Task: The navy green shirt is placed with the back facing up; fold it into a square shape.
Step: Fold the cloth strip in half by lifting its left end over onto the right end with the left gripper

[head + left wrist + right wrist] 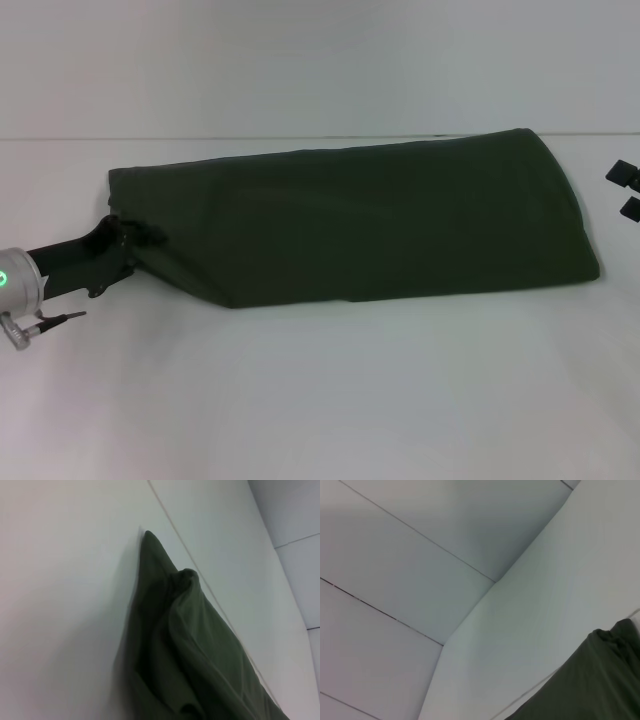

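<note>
The navy green shirt lies on the white table as a long folded band, plain side up, running from left to right. My left gripper is at the band's left end, closing on a bunched corner of the cloth. The left wrist view shows that cloth gathered into a raised fold close to the camera. At the right edge of the head view my right gripper shows only two black fingertips, spread apart and just clear of the shirt's right end. A corner of the shirt appears in the right wrist view.
The white table stretches wide in front of the shirt. Its back edge meets a pale wall just behind the shirt's far side.
</note>
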